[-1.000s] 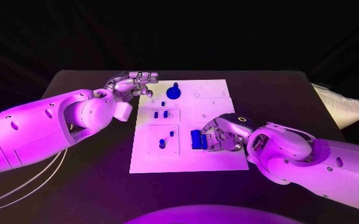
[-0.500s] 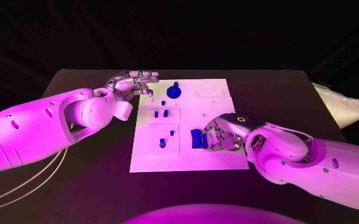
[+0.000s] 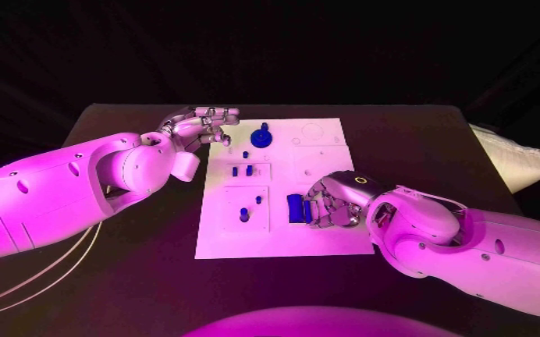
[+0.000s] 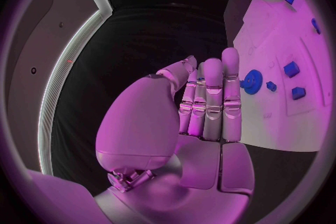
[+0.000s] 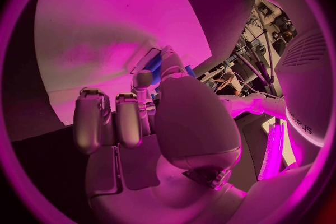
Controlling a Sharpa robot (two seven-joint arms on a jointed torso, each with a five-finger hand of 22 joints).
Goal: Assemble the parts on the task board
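Note:
The white task board (image 3: 321, 157) lies in the middle of the table. My right hand (image 3: 334, 199) hovers over its near right part and grips a blue block (image 3: 296, 208) at the fingertips; the block (image 5: 155, 61) also shows in the right wrist view. A blue gear (image 3: 261, 139) with a peg stands at the board's far left. Small blue pieces (image 3: 242, 172) sit in a raised plate, and two more (image 3: 244, 214) in the plate nearer to me. My left hand (image 3: 205, 128) hovers by the board's far left corner, its fingers (image 4: 212, 98) close together, thumb against them, nothing seen in it.
The black table (image 3: 428, 142) runs wide on both sides of the board. White cables (image 3: 51, 274) lie at its near left. In the left wrist view the gear (image 4: 252, 81) and the small pieces (image 4: 292, 69) lie to the right of the fingers.
My right hand has crept slightly to the left with the blue block still in it. The left hand has not moved.

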